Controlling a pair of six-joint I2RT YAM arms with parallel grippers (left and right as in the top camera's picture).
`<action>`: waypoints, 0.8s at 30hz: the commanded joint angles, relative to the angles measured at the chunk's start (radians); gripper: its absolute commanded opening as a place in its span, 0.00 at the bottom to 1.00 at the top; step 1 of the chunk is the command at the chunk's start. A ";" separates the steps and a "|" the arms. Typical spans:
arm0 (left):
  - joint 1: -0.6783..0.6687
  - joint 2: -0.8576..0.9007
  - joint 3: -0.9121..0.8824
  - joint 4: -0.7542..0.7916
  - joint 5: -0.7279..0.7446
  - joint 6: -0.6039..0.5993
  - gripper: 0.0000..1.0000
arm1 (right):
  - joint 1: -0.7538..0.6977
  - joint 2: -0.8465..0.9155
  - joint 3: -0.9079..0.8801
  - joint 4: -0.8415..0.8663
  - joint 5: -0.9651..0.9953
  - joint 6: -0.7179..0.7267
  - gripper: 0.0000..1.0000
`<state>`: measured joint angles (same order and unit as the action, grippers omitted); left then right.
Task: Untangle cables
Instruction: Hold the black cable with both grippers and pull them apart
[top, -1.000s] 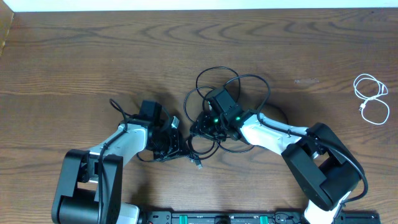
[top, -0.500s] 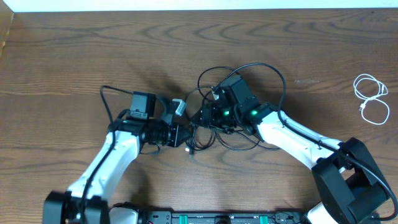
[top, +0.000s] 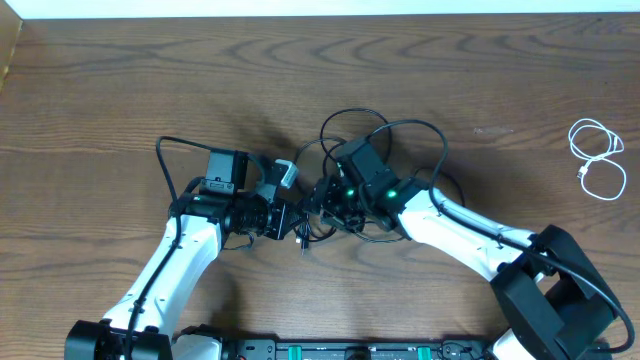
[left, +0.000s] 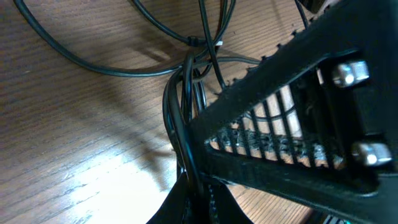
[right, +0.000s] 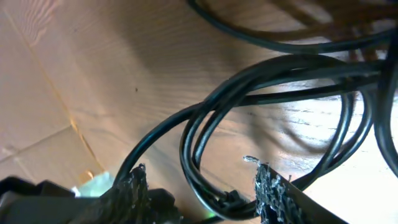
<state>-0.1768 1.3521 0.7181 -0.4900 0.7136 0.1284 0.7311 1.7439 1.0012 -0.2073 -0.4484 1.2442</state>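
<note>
The black cables (top: 440, 150) lie in a tangle of loops at the table's middle. My left gripper (top: 298, 222) is at the tangle's left edge, and in the left wrist view it (left: 198, 193) is shut on a bunch of black cable strands (left: 180, 93). My right gripper (top: 322, 200) faces it from the right, almost touching. In the right wrist view the right gripper (right: 202, 186) is open, and several black cable loops (right: 249, 81) run between its fingers (right: 132, 186) without being pinched. The white cable (top: 597, 160) lies coiled at the far right, apart from the rest.
The dark wooden table (top: 120, 90) stretches to the left and to the far side. Both arm bases stand at the near edge. A pale strip (top: 300, 8) runs along the far edge.
My left arm has stretched out and swung its gripper up and toward the far side with the strands in it. My right gripper has opened and shifted slightly.
</note>
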 joint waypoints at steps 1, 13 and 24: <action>0.003 0.006 0.010 -0.002 -0.008 0.017 0.08 | 0.017 0.008 -0.001 0.007 0.131 0.100 0.53; 0.003 0.006 0.010 -0.002 0.011 0.017 0.07 | 0.057 0.010 -0.001 0.034 0.291 0.129 0.49; 0.003 0.006 0.010 -0.002 0.011 0.017 0.07 | 0.082 0.020 -0.001 0.063 0.364 0.180 0.48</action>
<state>-0.1768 1.3521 0.7181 -0.4904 0.7082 0.1314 0.8066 1.7439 1.0012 -0.1471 -0.1276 1.3830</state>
